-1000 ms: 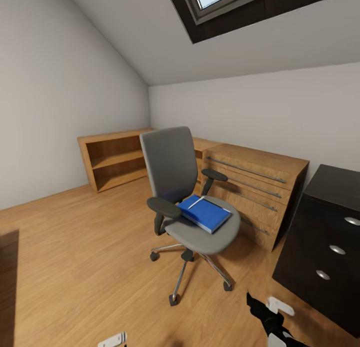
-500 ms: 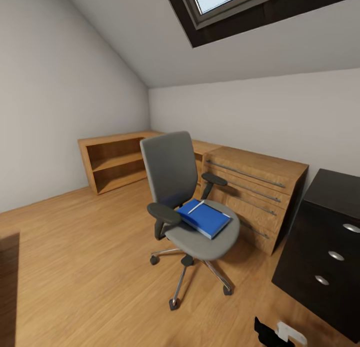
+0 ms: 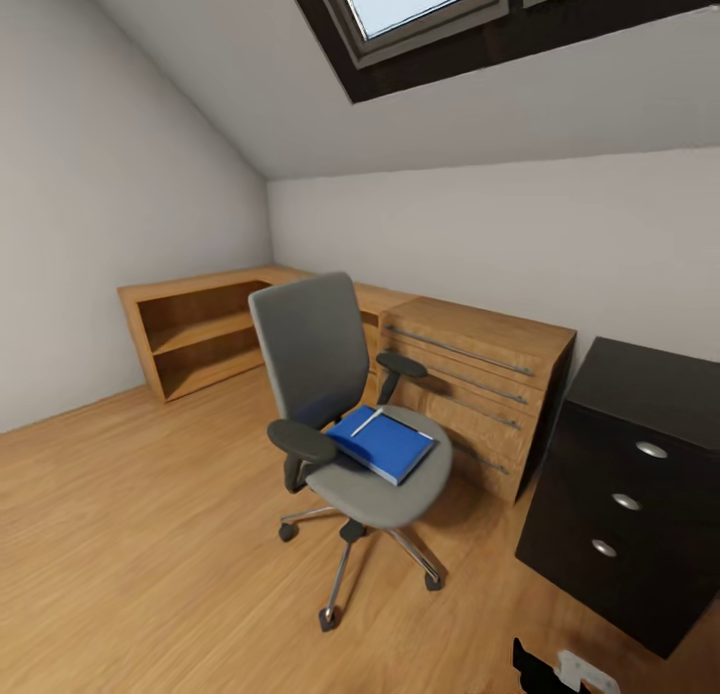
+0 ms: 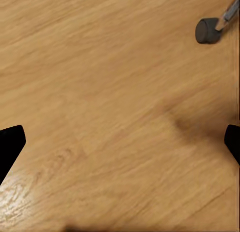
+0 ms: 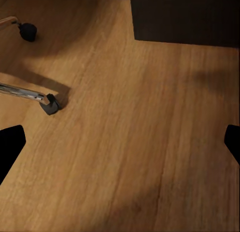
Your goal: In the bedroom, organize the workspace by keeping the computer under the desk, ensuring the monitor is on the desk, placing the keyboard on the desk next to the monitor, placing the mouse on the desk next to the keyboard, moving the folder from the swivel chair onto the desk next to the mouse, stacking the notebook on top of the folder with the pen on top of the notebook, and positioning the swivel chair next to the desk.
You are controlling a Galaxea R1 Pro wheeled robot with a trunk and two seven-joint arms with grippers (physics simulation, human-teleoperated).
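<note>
Low wooden shelving (image 3: 195, 336) adjoins a wooden drawer chest (image 3: 480, 386) along the wall.

One swivel chair (image 3: 345, 414), one folder (image 3: 385, 445), one pen (image 3: 366, 421), one black drawer unit (image 3: 630, 494), one skylight (image 3: 415, 4).

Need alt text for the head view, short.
A grey swivel chair stands on a wooden floor with a blue folder on its seat. Low wooden shelving lines the walls behind; a black drawer unit stands at right.
</note>
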